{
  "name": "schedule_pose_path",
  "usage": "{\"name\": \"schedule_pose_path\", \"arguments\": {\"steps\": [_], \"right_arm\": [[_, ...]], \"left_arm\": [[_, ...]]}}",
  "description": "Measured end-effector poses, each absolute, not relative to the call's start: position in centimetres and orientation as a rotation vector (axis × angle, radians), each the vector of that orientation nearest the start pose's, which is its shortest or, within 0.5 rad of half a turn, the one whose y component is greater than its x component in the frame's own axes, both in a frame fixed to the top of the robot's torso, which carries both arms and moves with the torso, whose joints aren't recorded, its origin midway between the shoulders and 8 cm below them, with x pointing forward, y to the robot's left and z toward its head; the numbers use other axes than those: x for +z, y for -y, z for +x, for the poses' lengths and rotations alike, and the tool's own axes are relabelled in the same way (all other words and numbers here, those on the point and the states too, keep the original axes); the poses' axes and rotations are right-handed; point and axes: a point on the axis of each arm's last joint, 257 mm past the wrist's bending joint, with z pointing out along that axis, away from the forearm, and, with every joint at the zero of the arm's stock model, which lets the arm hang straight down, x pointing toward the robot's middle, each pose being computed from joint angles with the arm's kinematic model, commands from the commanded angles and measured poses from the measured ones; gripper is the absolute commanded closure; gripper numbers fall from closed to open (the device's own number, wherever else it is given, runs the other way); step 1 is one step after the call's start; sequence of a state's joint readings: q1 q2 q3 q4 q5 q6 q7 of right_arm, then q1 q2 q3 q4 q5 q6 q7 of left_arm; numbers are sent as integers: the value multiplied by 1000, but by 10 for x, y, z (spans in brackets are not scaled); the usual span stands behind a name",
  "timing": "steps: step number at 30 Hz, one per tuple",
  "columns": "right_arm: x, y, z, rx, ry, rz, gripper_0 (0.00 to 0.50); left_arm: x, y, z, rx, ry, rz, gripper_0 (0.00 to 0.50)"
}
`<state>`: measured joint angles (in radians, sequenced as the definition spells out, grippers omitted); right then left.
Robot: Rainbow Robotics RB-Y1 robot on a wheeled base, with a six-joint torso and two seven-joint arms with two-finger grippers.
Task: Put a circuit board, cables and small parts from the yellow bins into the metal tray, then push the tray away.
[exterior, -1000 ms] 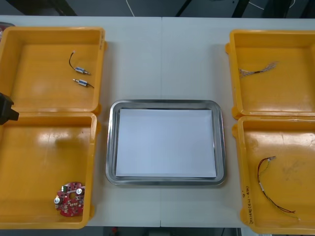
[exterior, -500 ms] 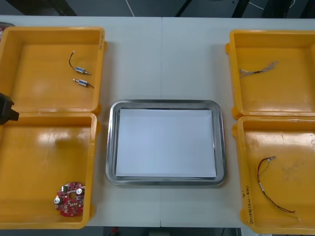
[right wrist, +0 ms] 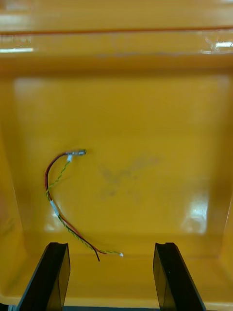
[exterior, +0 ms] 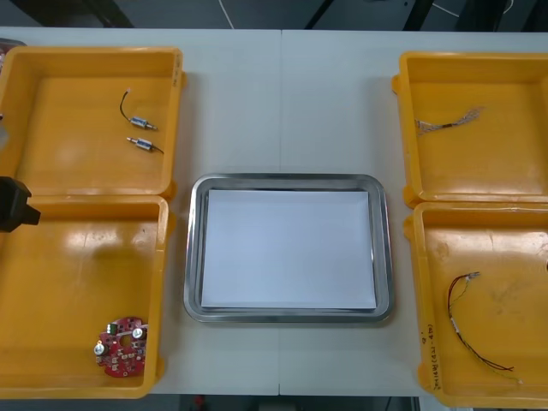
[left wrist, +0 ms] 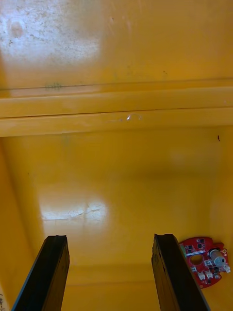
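Observation:
The metal tray (exterior: 193, 257), white inside, lies at the table's middle with nothing in it. A round red circuit board (exterior: 122, 346) rests in the near left yellow bin (exterior: 77, 257). My left gripper (left wrist: 111, 239) hangs open above that bin's floor, and the board (left wrist: 204, 260) lies just outside one finger. The left arm's black end (exterior: 13, 205) shows at the bin's outer edge. My right gripper (right wrist: 110, 247) is open over the near right bin (exterior: 514, 248), with a red and yellow cable (right wrist: 60, 201) ahead of one finger (right wrist: 56, 262).
The far left bin (exterior: 68, 171) holds two small metal parts (exterior: 142, 144), one with a black lead. A thin twisted cable (exterior: 449, 120) lies in the far right bin (exterior: 488, 171). The red and yellow cable (exterior: 467, 330) sits low in the near right bin.
The left arm's black end has slid a little toward the table's near side along the left bins' edge. My right gripper has also moved a little; nothing else has moved.

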<state>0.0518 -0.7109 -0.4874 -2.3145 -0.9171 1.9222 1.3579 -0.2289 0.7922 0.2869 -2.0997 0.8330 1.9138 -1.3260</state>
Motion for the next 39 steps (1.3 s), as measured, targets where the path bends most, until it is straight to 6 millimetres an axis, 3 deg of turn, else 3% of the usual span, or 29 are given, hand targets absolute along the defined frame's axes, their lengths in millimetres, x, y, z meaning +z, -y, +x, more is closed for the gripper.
{"name": "schedule_pose_path", "arguments": {"steps": [6, 15, 29, 39], "right_arm": [[-196, 381, 300, 12, -2715, 29, 0], [-207, 366, 295, 54, -2698, 78, 0], [-237, 351, 299, 63, -2663, 48, 0], [-252, 332, 301, 69, -2672, -16, 0]], "left_arm": [[-170, -374, 383, -2, -2722, 25, 0], [-192, -368, 354, -18, -2776, 41, 0], [-229, -348, 300, -9, -2874, 51, 0], [-254, -333, 280, -40, -2919, 98, 0]]}}
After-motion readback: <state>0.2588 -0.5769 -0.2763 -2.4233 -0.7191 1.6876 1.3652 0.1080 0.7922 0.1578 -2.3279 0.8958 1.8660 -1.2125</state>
